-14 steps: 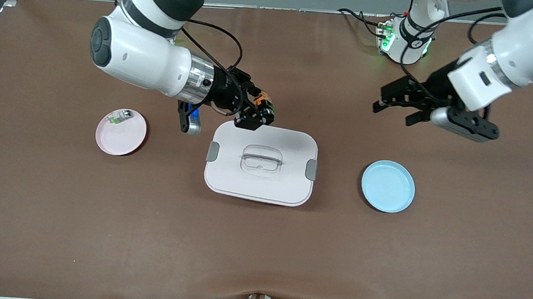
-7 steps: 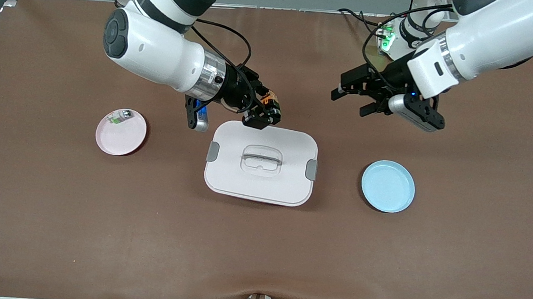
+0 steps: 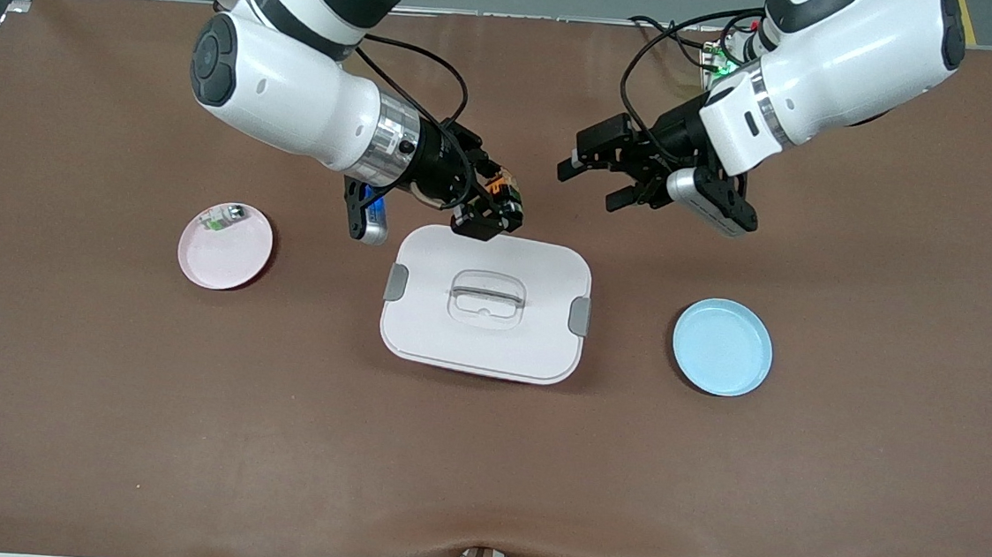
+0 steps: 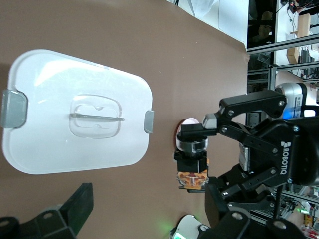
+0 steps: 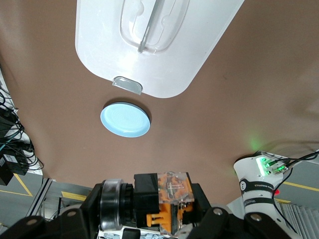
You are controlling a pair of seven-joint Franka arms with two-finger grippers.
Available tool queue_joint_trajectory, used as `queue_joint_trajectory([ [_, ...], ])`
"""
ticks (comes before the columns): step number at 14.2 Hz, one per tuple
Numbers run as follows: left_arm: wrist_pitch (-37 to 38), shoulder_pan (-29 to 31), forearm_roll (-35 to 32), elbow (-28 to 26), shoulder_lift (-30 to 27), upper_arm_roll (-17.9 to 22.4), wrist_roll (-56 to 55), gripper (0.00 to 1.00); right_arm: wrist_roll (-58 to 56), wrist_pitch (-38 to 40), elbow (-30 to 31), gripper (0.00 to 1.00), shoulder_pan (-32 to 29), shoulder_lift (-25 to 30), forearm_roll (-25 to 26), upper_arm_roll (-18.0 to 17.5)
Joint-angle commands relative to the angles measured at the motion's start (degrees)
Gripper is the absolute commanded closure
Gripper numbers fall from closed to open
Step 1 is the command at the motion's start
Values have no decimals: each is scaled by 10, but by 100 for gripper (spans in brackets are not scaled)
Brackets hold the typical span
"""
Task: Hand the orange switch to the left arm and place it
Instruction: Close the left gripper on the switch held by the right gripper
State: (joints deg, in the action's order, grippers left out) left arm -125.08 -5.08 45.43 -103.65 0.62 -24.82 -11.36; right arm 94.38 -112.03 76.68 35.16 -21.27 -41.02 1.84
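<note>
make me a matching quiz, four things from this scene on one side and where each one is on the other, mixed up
Things:
1. orange switch
2. blue plate
3. pink plate
4. box

Places:
a. toward the right arm's end of the table
b. middle of the table, between the two plates
c. held in the right pincer
d. toward the left arm's end of the table

Pairs: 1-c, 2-d, 3-a, 4-b

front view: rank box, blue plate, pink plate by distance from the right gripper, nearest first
From the right gripper, shut on the orange switch:
1. Box: its edge farthest from the front camera lies just under the fingers.
2. Pink plate: toward the right arm's end of the table.
3. Blue plate: toward the left arm's end, a little farther off than the pink plate.
</note>
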Motion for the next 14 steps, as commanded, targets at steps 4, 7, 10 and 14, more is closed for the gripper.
queue_joint_trajectory([
  [4,-23,2,37,-17,-12,-26,11,15,16,1,-20,75,8,-12,8,5],
  [7,-80,-6,38,-16,11,-44,11,16,16,1,-20,75,8,-12,8,5],
  [10,-137,-12,38,-16,39,-66,11,17,15,1,-20,75,8,-13,9,5],
  [14,-197,-44,38,-18,59,-66,3,22,15,1,-20,75,9,-13,9,5],
])
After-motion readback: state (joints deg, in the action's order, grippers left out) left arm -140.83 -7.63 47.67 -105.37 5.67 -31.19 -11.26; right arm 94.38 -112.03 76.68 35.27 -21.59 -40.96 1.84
